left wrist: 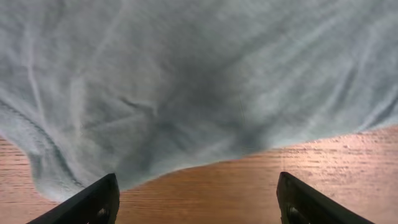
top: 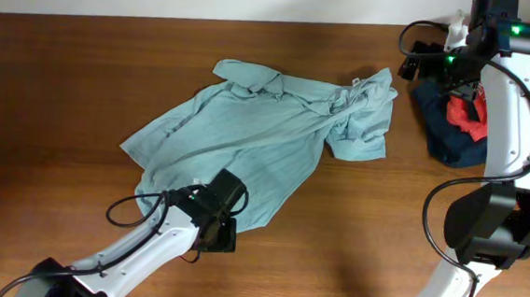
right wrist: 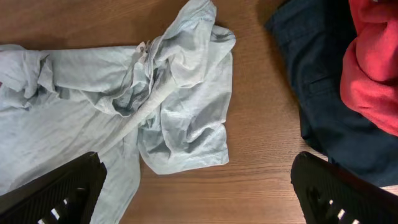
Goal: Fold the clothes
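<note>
The T-shirt point(top: 266, 139) is one plain sage piece of soft, thin cloth. It lies flat but crooked on the brown wood-grain table point(top: 64, 78), creased all over and bunched into thick folds at the collar and one sleeve.

The left claw point(top: 231, 191) stands wide apart and holds nothing. Its two dark, wedge-shaped fingers point(left wrist: 93, 202) sit over bare wood, and the shirt's wavy lower edge point(left wrist: 205, 162) runs just ahead of them, with a stitched hem curling towards one side.

The right claw point(top: 425, 66) is also spread wide and bare, well above the table. Below and ahead of it lies the crumpled sleeve point(right wrist: 186, 124), with a small white label point(right wrist: 142, 50) showing in the folds. Off to its other side is a heap of two garments. One is a dark navy garment point(right wrist: 323, 93) of heavier weave. The other is a red garment point(right wrist: 373, 68) that looks soft and lies on top of the navy one.

Count: three garments, two claws.
</note>
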Controlling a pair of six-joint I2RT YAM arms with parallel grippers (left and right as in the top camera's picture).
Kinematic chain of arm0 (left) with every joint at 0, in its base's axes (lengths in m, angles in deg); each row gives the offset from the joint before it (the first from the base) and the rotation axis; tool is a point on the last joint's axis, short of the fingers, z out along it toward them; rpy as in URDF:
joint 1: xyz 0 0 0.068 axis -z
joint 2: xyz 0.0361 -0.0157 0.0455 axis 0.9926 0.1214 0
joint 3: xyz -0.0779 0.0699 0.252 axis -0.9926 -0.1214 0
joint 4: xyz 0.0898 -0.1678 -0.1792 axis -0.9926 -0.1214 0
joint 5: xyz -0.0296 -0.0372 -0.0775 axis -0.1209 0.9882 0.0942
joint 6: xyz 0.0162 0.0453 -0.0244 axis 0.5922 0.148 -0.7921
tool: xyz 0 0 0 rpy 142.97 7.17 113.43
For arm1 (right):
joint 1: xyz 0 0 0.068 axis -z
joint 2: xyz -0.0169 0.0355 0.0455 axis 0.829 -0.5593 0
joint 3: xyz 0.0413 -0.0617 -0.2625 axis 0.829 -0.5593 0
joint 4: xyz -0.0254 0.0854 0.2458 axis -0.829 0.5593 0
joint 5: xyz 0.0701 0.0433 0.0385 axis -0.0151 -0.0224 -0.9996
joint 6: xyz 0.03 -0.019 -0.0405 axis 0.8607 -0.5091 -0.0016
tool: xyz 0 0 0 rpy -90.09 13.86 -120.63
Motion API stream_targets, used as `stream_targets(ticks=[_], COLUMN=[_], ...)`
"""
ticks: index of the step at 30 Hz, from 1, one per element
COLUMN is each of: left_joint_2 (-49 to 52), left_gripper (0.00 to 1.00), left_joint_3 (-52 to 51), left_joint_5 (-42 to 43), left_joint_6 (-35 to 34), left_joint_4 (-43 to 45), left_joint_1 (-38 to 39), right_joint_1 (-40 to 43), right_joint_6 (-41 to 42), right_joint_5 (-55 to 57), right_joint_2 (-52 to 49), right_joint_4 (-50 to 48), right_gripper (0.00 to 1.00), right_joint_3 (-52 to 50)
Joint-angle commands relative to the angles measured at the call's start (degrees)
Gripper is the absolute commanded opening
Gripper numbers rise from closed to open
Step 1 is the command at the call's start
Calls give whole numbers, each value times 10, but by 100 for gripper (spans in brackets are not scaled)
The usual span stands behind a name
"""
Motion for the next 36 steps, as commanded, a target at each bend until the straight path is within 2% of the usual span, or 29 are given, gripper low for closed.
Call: stream_targets(ticks=[1,5,8,9,15,17,20,23,25,32,36], left_joint_2=[-2,-2,-2,-2,-2,-2,-2,-2,-2,-2,-6], left_gripper=[81,78,47,42,44,49,49,14,1,0,0], left_joint_3=[-8,-14,-15,-17,-48,-50,-50,-50,-50,-46,-3], left_joint_5=[-31,-47,-47,-47,-42,-40,-38,-38,-38,-34,-37], left_joint_6=[-30,-41,-41,-41,-42,-53,-54,-54,-56,-55,-34], left_joint_4=[2,2,2,6,53,51,49,49,49,48,7], left_joint_1=[-10,-15,-15,-15,-16,-16,-16,-16,-16,-16,-24], right_joint_1=[-3,-3,-3,-3,-3,-3,-3,-3,-3,-3,-3], right_joint_6=[-3,-13,-13,-13,-14,-14,-13,-13,-13,-14,-13], right_joint_5=[-9,-9,-9,-9,-9,-9,-9,-9,-9,-9,-9], right_joint_2=[11,10,9,9,8,8,8,8,8,8,8], right_joint_4=[0,0,0,0,0,0,0,0,1,17,48], right_gripper=[99,99,99,99,99,99,99,99,99,99,99], right_joint_3=[11,11,11,11,11,11,11,11,11,11,11])
